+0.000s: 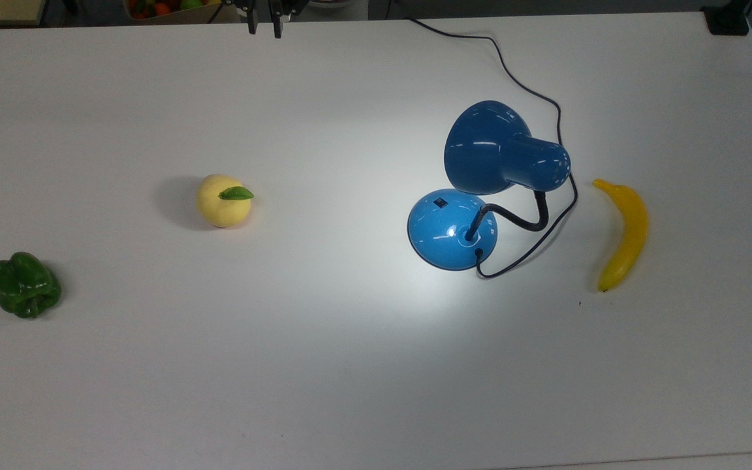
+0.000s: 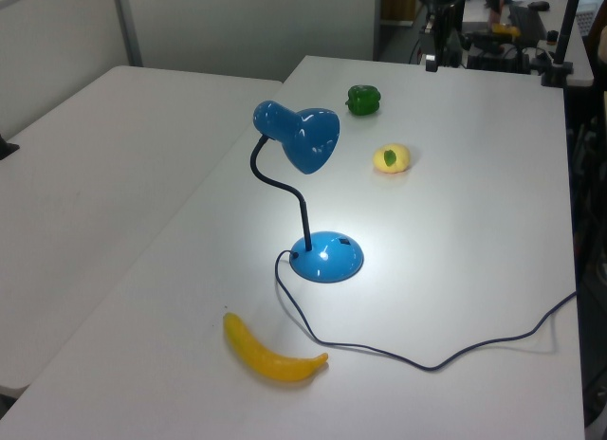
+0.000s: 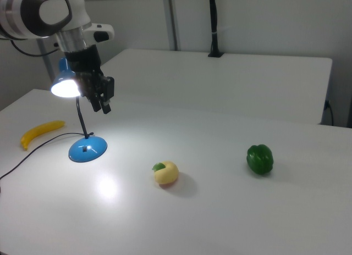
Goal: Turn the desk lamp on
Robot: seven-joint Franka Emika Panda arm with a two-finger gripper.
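Observation:
The desk lamp stands at the top view's right of centre, with its blue cone shade [image 1: 493, 150] over the round blue base [image 1: 448, 232]. A small black switch [image 1: 440, 202] sits on the base. The lamp is lit: the shade's mouth [image 3: 65, 87] glows, and a bright patch lies on the table around the base [image 2: 325, 257]. My gripper [image 1: 265, 26] hangs high at the top view's upper edge, far from the lamp, open with nothing in it. In the right view the gripper [image 3: 102, 105] appears in front of the lamp's gooseneck.
A banana [image 1: 624, 235] lies at the top view's right of the lamp, and the black cord [image 1: 532, 91] runs off toward the table's far edge. A yellow fruit [image 1: 222, 200] and a green pepper [image 1: 25, 284] sit at the top view's left.

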